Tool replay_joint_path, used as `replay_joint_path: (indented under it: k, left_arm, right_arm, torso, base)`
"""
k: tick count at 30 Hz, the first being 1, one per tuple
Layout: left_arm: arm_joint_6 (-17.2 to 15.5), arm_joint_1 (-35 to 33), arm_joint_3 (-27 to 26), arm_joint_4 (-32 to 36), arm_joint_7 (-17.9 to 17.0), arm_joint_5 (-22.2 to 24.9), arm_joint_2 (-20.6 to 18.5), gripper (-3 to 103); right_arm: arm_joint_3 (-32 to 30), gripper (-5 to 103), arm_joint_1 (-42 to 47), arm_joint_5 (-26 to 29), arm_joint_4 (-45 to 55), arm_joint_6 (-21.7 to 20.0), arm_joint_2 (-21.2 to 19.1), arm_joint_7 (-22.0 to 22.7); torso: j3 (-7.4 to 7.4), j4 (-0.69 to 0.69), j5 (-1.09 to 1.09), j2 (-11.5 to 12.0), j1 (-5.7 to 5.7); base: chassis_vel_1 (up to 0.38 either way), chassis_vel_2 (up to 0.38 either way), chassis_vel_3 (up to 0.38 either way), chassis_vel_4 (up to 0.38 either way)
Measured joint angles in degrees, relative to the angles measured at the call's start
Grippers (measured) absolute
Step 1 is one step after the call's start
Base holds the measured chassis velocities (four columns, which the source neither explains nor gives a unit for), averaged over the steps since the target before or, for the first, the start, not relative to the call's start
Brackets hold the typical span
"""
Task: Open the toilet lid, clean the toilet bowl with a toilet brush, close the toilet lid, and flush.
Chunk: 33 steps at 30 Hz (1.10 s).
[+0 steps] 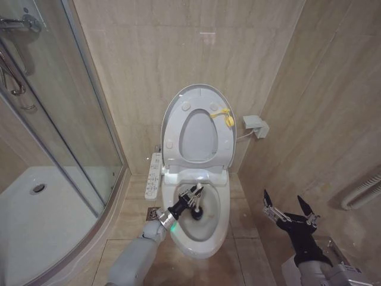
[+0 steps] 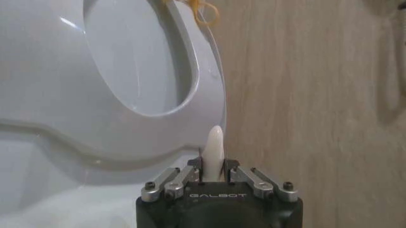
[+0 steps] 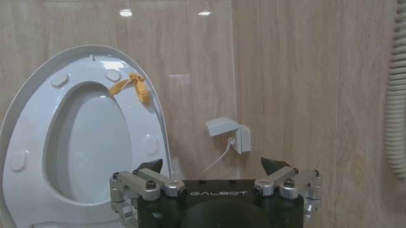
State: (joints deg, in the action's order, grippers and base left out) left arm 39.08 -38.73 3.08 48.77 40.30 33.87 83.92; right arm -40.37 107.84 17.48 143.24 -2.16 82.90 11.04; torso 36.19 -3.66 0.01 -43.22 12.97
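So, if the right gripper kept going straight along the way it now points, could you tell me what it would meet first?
Probably the beige tiled wall. The open right gripper hangs free beside the white ceramic toilet bowl, facing the wall just right of the raised white oval plastic toilet lid, near the small white wall box. Depth is unclear.

The toilet lid (image 1: 196, 98) is showing smooth white, with a yellow tag (image 1: 224, 115) hanging at its right edge. The toilet bowl (image 1: 205, 235) is gleaming white, and the toilet brush (image 1: 195, 210) is showing a dark head inside it. The wall tiles (image 1: 137, 53) are showing beige with faint veining. A green light is glowing on the grey left arm (image 1: 143, 250).
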Motion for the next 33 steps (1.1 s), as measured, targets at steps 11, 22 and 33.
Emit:
replay_joint_path:
  k: [11, 22, 33]
  left_arm:
    - [-1.4, 1.8, 2.1, 0.6, -4.1, 11.4, 5.6, 22]
    - [2.8, 1.8, -1.0, -2.4, 2.9, -2.6, 2.6, 22]
    - [-2.2, -5.7, -0.1, 9.8, -3.2, 7.1, -5.6, 22]
  right_arm:
    - [0.0, 100, 0.0, 0.0, 0.0, 0.0, 0.0, 0.0]
    - [0.0, 100, 0.0, 0.0, 0.0, 0.0, 0.0, 0.0]
    - [0.0, 100, 0.0, 0.0, 0.0, 0.0, 0.0, 0.0]
  torso:
    - [-0.01, -0.02, -0.01, 0.0, 0.0]
    - [-0.01, -0.02, -0.02, 0.0, -0.01]
    - [-0.02, 0.0, -0.02, 0.0, -0.01]
  base:
    - [0.0, 0.0, 0.0, 0.0]
    - [0.0, 0.0, 0.0, 0.0]
    - [0.0, 0.0, 0.0, 0.0]
